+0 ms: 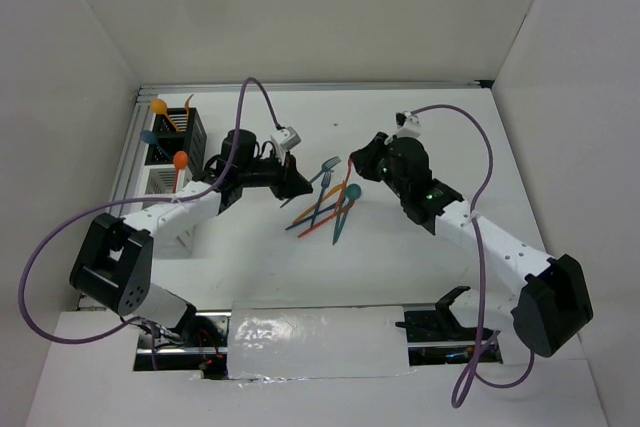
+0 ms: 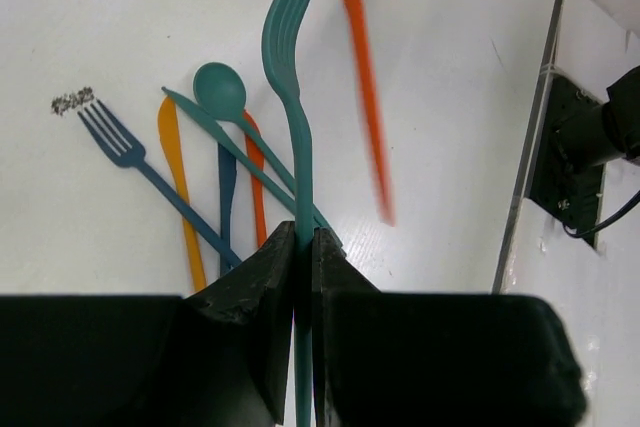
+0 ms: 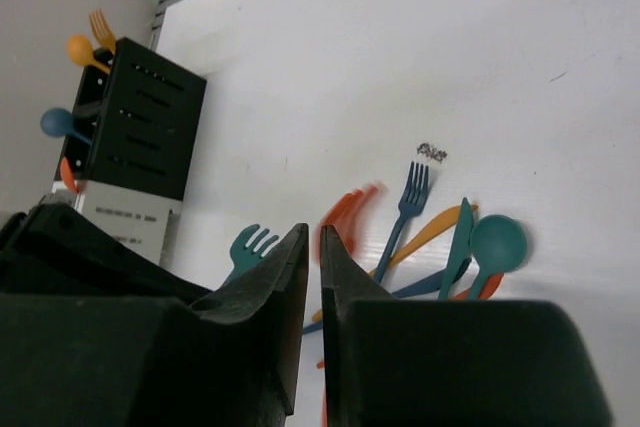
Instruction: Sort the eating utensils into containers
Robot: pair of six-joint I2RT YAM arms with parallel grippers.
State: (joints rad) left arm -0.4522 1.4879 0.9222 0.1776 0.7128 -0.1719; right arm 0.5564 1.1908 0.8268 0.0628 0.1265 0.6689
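My left gripper is shut on the handle of a teal fork, held above the table; the gripper also shows in the top view. My right gripper is shut on a thin red-orange utensil that is blurred; the gripper also shows in the top view. Below lies a pile: dark blue fork, teal spoon, teal knife, yellow-orange knife. The black slatted bin and white bins stand at far left, holding several utensils.
An orange spoon, a blue spoon and an orange fork stick out of the bins. The table's metal edge rail runs along the back. White walls enclose the table on three sides.
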